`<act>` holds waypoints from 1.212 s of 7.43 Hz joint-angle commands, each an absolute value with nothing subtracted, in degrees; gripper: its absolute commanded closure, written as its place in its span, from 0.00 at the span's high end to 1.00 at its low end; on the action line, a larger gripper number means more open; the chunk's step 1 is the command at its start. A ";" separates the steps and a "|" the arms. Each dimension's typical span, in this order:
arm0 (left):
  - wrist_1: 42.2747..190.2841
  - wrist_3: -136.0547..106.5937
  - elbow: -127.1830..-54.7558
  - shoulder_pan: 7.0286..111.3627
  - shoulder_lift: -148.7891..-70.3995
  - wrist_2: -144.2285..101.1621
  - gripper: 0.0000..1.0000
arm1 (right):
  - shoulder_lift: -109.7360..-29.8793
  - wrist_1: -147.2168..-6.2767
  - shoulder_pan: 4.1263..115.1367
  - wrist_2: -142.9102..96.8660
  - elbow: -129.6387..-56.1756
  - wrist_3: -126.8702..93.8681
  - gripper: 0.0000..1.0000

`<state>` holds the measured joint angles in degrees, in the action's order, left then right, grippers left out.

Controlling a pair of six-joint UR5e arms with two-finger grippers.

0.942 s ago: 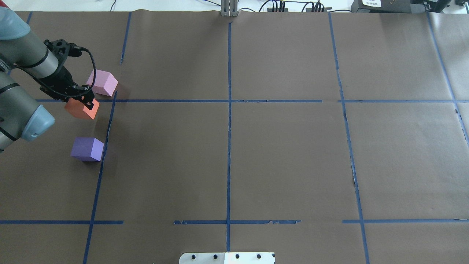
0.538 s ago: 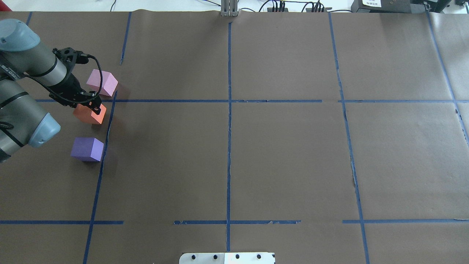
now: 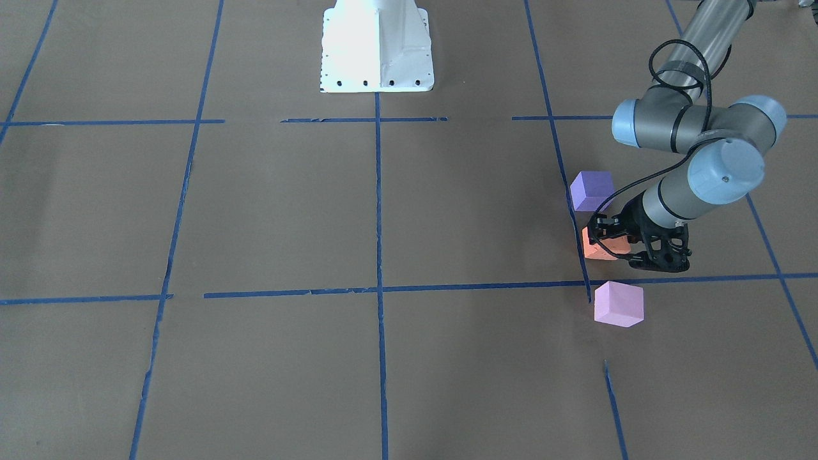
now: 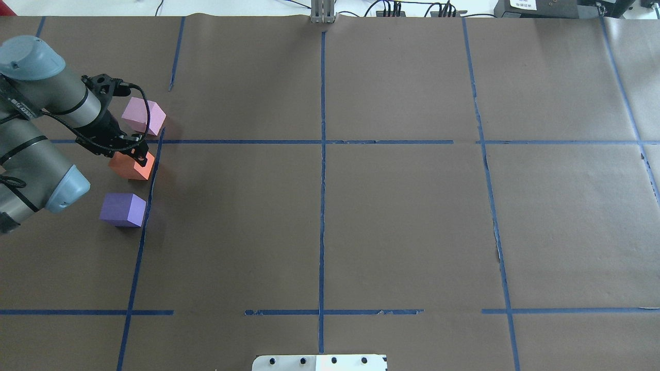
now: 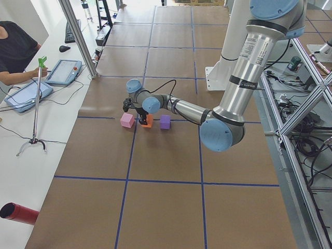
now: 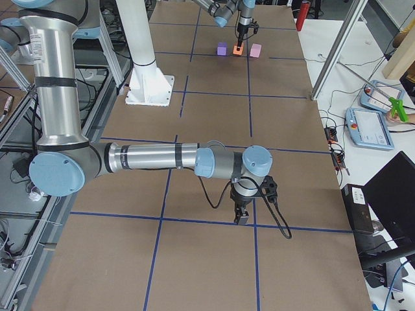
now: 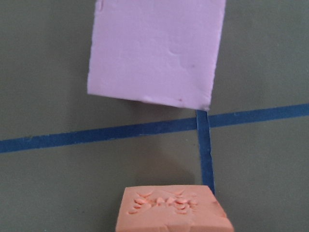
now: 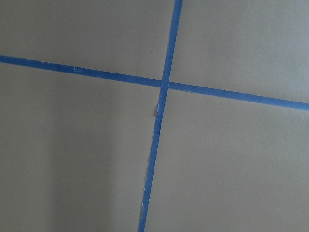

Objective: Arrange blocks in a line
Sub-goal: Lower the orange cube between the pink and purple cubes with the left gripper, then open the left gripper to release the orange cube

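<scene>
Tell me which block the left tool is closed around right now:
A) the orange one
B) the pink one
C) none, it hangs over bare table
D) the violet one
A: the left tool has its fingers on either side of the orange block, which lies between the pink block and the violet block.
</scene>
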<state>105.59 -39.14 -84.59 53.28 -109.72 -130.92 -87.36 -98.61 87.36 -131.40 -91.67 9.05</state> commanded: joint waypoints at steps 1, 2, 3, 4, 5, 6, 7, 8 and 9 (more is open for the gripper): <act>108.09 -39.11 -84.29 53.17 -109.08 -130.78 0.92 | -87.36 -98.61 87.36 -131.40 -91.67 9.05 1.00; 108.19 -39.29 -84.29 53.17 -109.07 -130.78 1.00 | -87.36 -98.61 87.36 -131.40 -91.67 9.05 1.00; 108.19 -39.29 -84.29 53.17 -108.99 -130.78 1.00 | -87.36 -98.61 87.36 -131.40 -91.67 9.05 1.00; 108.19 -39.37 -84.29 53.17 -109.07 -130.78 1.00 | -87.36 -98.61 87.36 -131.40 -91.67 9.05 1.00; 108.19 -39.37 -84.29 53.17 -109.33 -130.78 1.00 | -87.36 -98.61 87.36 -131.40 -91.67 9.05 1.00; 108.19 -39.37 -84.29 53.17 -109.60 -130.78 1.00 | -87.36 -98.61 87.36 -131.40 -91.67 9.05 1.00; 108.02 -39.37 -84.81 53.26 -109.60 -131.04 1.00 | -87.36 -98.61 87.36 -131.40 -91.67 9.05 1.00; 107.23 -39.20 -87.25 54.91 -109.51 -131.04 1.00 | -87.36 -98.61 87.36 -131.40 -91.67 9.05 1.00; 106.36 -38.68 -90.58 57.63 -108.82 -131.13 1.00 | -87.36 -98.61 87.36 -131.40 -91.67 9.14 1.00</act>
<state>107.34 -39.15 -87.07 54.93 -109.37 -131.03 -87.36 -98.61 87.36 -131.40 -91.67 9.07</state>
